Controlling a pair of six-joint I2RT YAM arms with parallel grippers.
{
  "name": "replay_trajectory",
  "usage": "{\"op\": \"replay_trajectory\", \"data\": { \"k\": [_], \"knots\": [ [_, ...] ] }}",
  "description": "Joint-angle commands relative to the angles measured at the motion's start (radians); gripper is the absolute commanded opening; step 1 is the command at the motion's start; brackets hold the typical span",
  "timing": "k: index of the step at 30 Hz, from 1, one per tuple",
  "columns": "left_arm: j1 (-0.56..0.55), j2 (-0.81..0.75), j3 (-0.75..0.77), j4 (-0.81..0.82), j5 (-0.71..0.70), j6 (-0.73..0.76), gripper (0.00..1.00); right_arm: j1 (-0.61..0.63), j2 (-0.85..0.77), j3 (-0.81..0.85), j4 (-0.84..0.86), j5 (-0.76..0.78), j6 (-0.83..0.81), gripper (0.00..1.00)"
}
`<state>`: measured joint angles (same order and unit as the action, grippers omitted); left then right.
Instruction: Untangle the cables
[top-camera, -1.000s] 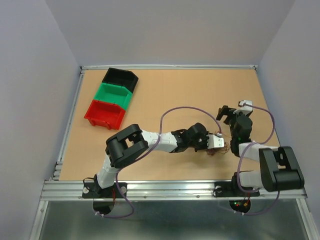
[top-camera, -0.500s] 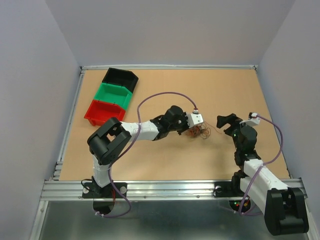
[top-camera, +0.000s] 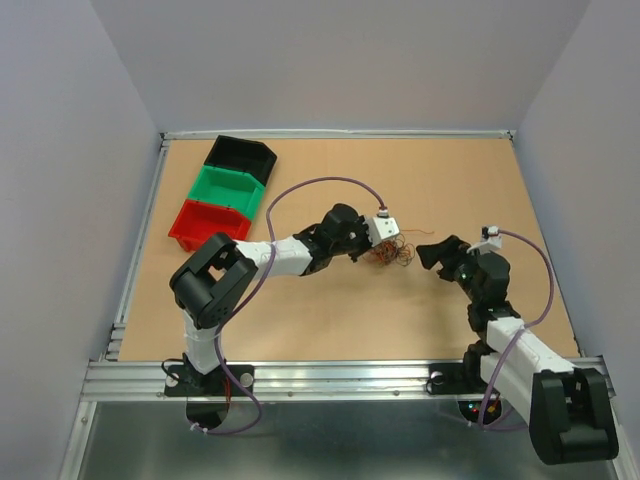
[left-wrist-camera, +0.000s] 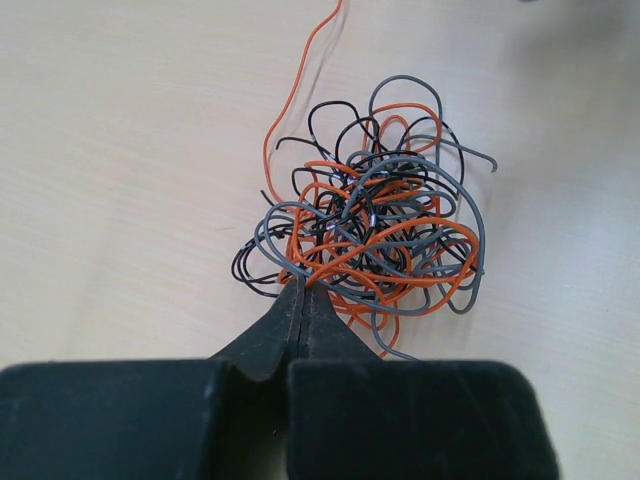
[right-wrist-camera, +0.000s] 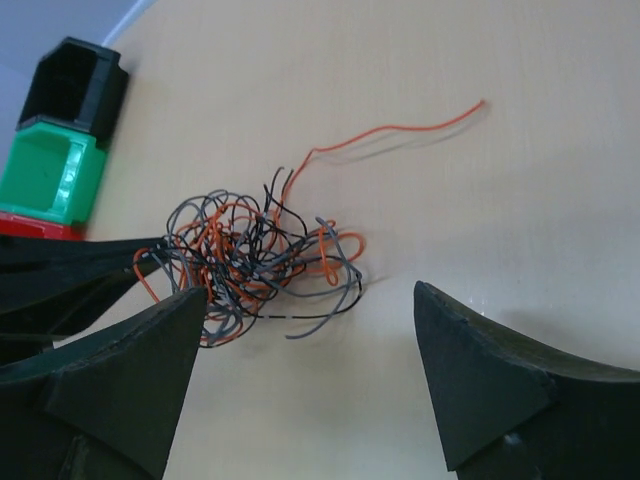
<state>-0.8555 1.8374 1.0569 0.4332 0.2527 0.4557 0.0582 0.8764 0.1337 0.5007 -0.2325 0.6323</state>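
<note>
pinching the near edge of the tangle, the left gripper (left-wrist-camera: 302, 290) has its fingers pressed together on a few orange and grey strands. the cables (left-wrist-camera: 375, 235) lie directly ahead of its tips as one compact knot of orange, black and grey wire held up off the table (left-wrist-camera: 120, 150). one orange strand (left-wrist-camera: 290, 100) runs free from the knot, ahead and slightly left of the tips. the right gripper (right-wrist-camera: 310, 292) is spread wide and empty, facing the knot from the opposite side; the knot sits just ahead of it, nearer its left finger and apart from both fingers. judged step: anchor grasp made, second grasp not yet made. the next move calls for the right gripper to advance, close on an outer loop or on the orange strand, then draw away from the left gripper. risk: the wires are thin and interlocked, so a pull may drag the whole knot or slip out of the pinch. a black bin (right-wrist-camera: 75, 80), green bin (right-wrist-camera: 50, 170) and red bin (right-wrist-camera: 30, 228) stand well beyond the knot, ahead-left of the right gripper; nothing stands between either gripper and the cables.
</note>
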Motion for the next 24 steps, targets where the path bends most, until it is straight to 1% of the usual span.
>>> {"op": "replay_trajectory", "data": {
  "k": [1,3,4,6,7,10,12,13,14,15,16,17,18,19,20,21,23,24],
  "knots": [
    [0.001,0.002,0.015,0.05,0.008,0.015,0.0,0.009,0.088,0.003,0.151,-0.083,0.017,0.8],
    [-0.004,-0.001,0.014,0.049,0.019,0.02,0.0,0.037,0.136,0.01,0.185,-0.062,0.027,0.78],
    [-0.007,-0.003,0.011,0.045,0.016,0.024,0.0,0.055,0.186,0.02,0.19,-0.044,0.024,0.75],
    [-0.013,-0.004,0.009,0.042,0.011,0.032,0.0,0.12,0.246,0.05,0.19,0.016,0.012,0.74],
    [-0.02,-0.003,0.009,0.042,0.0,0.038,0.0,0.159,0.298,0.078,0.193,0.037,0.006,0.72],
    [-0.037,-0.001,0.006,0.039,-0.027,0.049,0.0,0.221,0.36,0.116,0.197,0.151,0.004,0.71],
    [-0.045,-0.003,0.002,0.039,-0.033,0.06,0.0,0.239,0.41,0.127,0.212,0.217,0.003,0.7],
    [-0.048,-0.003,0.002,0.038,-0.035,0.061,0.0,0.242,0.426,0.13,0.223,0.223,0.003,0.69],
    [-0.056,-0.001,-0.003,0.035,-0.036,0.064,0.0,0.246,0.441,0.136,0.239,0.223,0.003,0.63],
    [-0.059,-0.004,-0.003,0.035,-0.038,0.07,0.0,0.246,0.472,0.138,0.26,0.225,0.003,0.61],
    [-0.062,-0.004,-0.003,0.033,-0.041,0.074,0.0,0.246,0.483,0.141,0.271,0.226,0.004,0.51],
    [-0.066,-0.004,-0.003,0.03,-0.043,0.078,0.0,0.246,0.498,0.147,0.278,0.226,0.006,0.45],
    [-0.07,-0.004,-0.003,0.029,-0.044,0.078,0.0,0.246,0.507,0.15,0.288,0.228,0.004,0.42],
    [-0.071,-0.006,-0.003,0.026,-0.052,0.086,0.0,0.246,0.516,0.15,0.289,0.232,0.006,0.3],
    [-0.07,-0.007,-0.003,0.027,-0.058,0.08,0.0,0.246,0.515,0.147,0.291,0.26,0.007,0.23],
    [-0.065,-0.009,-0.002,0.032,-0.066,0.071,0.0,0.246,0.509,0.133,0.292,0.309,0.009,0.14],
    [-0.053,-0.009,0.014,0.033,-0.076,0.035,0.0,0.246,0.458,0.109,0.291,0.376,0.03,0.01],
    [-0.031,-0.007,0.021,0.035,-0.078,0.022,0.0,0.246,0.429,0.075,0.291,0.434,0.035,0.01]
  ]
}}
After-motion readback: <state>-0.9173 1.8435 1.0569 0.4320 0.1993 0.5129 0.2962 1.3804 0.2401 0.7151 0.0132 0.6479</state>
